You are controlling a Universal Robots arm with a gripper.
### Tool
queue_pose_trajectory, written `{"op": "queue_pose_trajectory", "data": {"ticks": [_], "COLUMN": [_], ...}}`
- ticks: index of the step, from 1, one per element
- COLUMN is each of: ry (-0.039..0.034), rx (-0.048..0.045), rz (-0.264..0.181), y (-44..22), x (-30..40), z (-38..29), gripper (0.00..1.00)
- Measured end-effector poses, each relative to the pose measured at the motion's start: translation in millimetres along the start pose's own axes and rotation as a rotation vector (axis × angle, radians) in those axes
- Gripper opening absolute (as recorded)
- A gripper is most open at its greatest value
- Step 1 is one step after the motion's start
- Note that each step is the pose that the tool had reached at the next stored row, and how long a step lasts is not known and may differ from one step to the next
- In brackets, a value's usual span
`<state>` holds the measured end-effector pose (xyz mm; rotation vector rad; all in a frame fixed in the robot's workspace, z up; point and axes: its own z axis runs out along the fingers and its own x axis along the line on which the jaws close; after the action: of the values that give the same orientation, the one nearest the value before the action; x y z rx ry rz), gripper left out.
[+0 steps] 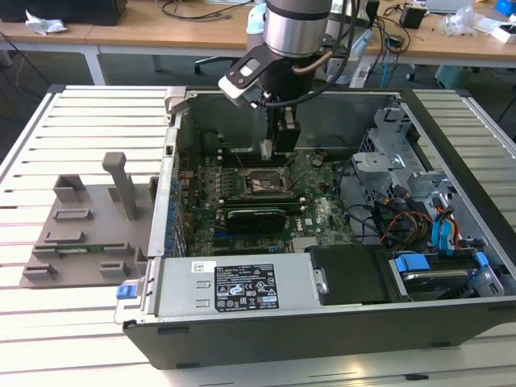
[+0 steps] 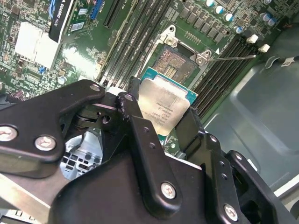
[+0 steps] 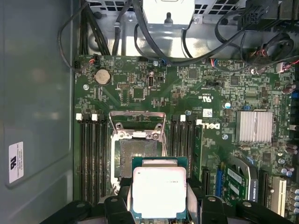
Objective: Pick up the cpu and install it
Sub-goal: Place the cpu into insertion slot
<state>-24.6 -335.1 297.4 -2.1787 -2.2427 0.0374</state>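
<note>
The cpu (image 2: 164, 106) (image 3: 159, 190) is a flat square chip with a silver-grey top plate and a teal rim. My gripper (image 2: 161, 114) (image 3: 159, 198) is shut on it, black fingers (image 2: 128, 109) pressing two opposite edges. It hangs a little above the motherboard, next to the open socket (image 3: 138, 156) (image 2: 177, 63), whose metal frame is lifted back and whose contact field is bare. In the exterior view my gripper (image 1: 278, 149) reaches down into the open computer case just above the socket (image 1: 260, 184).
Memory slots (image 3: 91, 154) flank the socket on both sides. A silver heatsink (image 3: 254, 126), cables (image 3: 154, 42) and a black expansion card (image 1: 256, 216) crowd the board. The case walls (image 1: 242, 113) enclose it. A grey fixture block (image 1: 85, 230) stands on the slatted table at the exterior view's left.
</note>
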Motion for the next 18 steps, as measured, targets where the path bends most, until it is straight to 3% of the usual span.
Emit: {"op": "queue_pose_trajectory", "data": {"ticks": [18], "ry": [0.0001], "rx": [0.0000], "rz": [0.000], "y": [0.3], "x": [0.1], "z": [9.4], "gripper": [0.55]}}
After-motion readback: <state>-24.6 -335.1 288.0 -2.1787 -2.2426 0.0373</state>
